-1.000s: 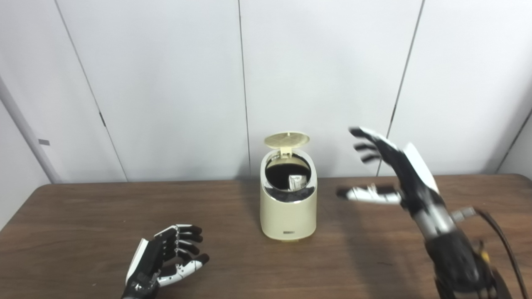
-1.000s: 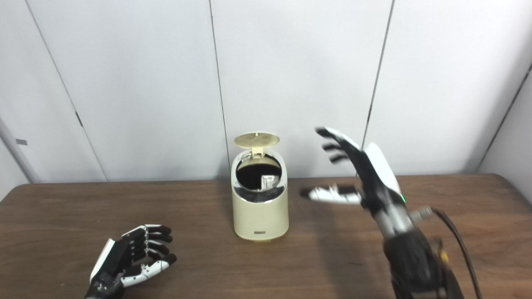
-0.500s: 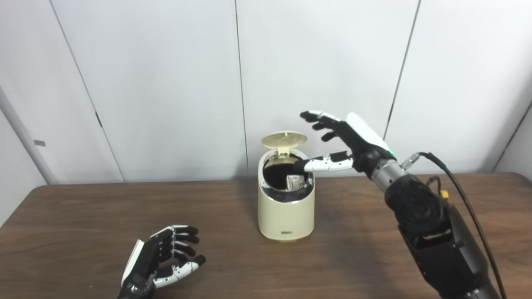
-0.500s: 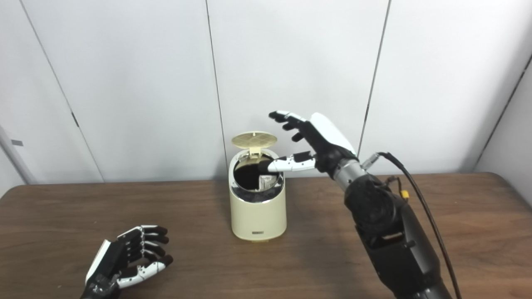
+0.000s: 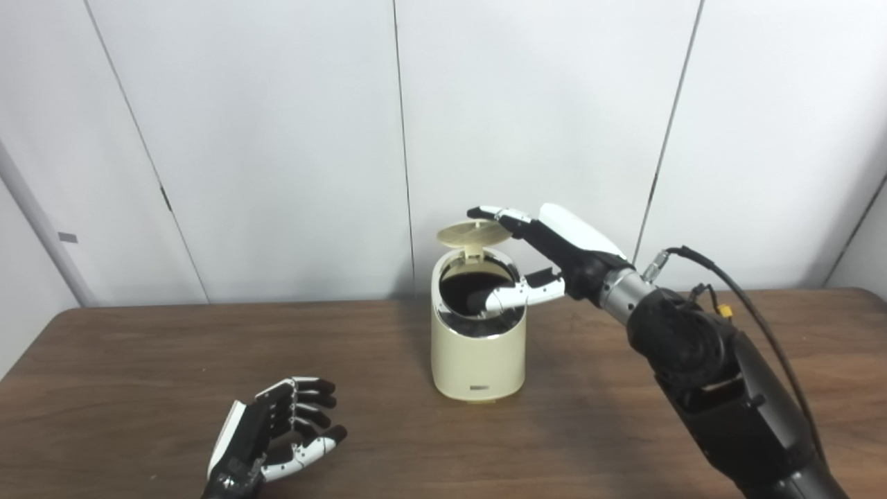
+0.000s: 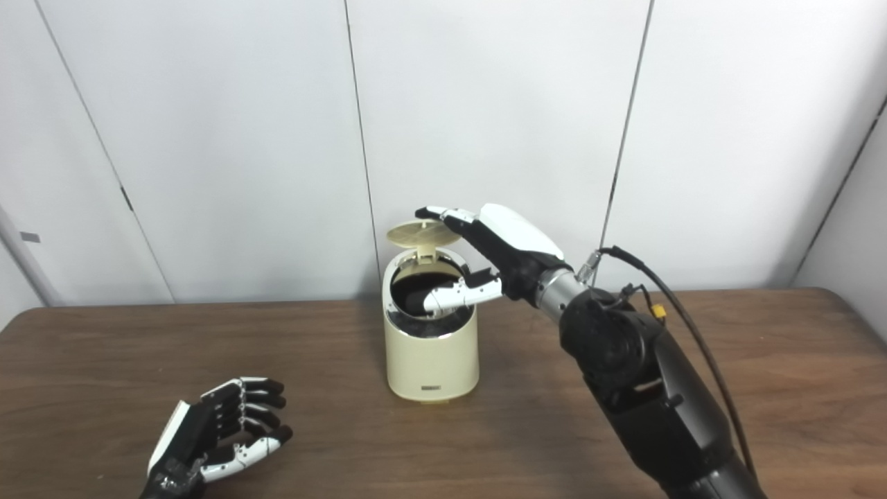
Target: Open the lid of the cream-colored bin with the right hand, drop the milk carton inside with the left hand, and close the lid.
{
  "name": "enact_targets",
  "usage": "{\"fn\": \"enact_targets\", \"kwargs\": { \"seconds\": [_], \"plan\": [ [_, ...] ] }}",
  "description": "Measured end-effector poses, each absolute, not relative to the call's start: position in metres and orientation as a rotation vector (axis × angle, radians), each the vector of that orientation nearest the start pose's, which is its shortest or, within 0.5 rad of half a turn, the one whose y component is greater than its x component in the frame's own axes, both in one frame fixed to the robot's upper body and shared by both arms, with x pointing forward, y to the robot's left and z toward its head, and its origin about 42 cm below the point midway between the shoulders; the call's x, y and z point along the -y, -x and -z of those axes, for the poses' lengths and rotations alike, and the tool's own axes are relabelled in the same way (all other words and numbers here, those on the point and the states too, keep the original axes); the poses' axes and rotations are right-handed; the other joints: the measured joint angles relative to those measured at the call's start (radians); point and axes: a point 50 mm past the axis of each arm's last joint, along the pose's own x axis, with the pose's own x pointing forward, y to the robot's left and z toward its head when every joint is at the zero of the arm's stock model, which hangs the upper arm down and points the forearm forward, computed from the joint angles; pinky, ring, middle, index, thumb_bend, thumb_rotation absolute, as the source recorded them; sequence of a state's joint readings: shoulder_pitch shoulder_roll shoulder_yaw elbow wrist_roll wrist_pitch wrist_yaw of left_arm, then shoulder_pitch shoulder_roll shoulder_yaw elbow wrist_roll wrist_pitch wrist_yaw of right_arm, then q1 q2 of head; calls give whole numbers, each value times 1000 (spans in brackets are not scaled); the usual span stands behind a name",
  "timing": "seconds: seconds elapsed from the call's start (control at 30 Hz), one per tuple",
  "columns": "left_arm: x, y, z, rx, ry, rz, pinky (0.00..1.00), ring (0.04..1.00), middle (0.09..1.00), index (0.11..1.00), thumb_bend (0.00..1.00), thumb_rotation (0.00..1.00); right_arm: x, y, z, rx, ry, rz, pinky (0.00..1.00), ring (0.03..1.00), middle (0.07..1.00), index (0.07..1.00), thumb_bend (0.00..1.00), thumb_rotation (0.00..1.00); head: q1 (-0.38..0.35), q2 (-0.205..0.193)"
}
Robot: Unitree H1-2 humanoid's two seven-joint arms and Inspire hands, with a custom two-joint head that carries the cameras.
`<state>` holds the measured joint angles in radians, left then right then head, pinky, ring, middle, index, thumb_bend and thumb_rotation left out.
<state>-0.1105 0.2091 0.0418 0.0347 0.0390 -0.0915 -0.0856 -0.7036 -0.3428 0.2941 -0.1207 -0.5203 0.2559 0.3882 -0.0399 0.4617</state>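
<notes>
The right hand (image 5: 561, 253), fingers spread and holding nothing, is touching the raised lid (image 5: 475, 232) of the cream-colored bin (image 5: 477, 346) while the empty left hand (image 5: 267, 436) is resting loosely curled on the tabletop (image 5: 138, 360).

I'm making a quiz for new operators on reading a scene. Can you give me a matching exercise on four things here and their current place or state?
Things:
1. lid
2. right hand
3. left hand
4. cream-colored bin

States:
A. resting low over the table, holding nothing
B. raised, fingers at its edge
C. standing upright, mouth uncovered
D. reaching over the bin's opening

Pairs: 1-B, 2-D, 3-A, 4-C
</notes>
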Motion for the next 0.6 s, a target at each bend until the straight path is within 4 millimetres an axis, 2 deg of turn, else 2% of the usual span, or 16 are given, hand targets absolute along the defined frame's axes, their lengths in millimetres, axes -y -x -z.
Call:
{"fn": "enact_targets", "kwargs": {
  "seconds": [0.2,0.37,0.6],
  "plan": [
    [-279,-320,-133,158,-253,64,423,528,618,656,587,0,183,-412,-333,468,1051,-415,851,970,875,856,704,618,6,9],
    [-277,-320,-132,158,-254,60,411,510,605,649,582,0,193,-398,-339,489,1093,-429,843,990,880,848,695,598,9,15],
    [-277,-319,-133,181,-256,54,412,511,597,639,584,0,196,-391,-341,490,1112,-454,853,972,863,839,677,533,17,25]
  ]
}}
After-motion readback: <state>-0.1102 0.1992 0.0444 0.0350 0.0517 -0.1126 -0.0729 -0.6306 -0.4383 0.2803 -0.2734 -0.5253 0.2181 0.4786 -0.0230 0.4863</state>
